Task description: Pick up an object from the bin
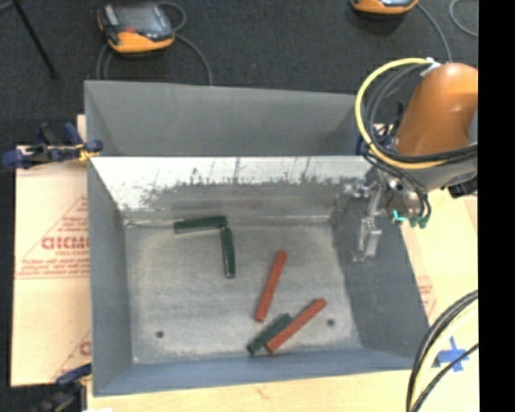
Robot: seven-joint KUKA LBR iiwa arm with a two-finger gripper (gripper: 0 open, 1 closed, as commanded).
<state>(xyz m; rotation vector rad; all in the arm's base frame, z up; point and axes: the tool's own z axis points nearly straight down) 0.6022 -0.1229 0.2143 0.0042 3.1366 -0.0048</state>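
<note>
Five sticks (228, 252) lie left of my claw (368, 237), whose spread I cannot tell. Nearest, the lone red stick (271, 286), down-left; I should centre over it and close across its width.

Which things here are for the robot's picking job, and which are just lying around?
For the job: gripper; grey bin; two green sticks in an L; middle red stick; lower red stick and lower green stick lying together.

Just lying about: orange-and-black gadget on the floor beyond the bin; second gadget further right.
</note>
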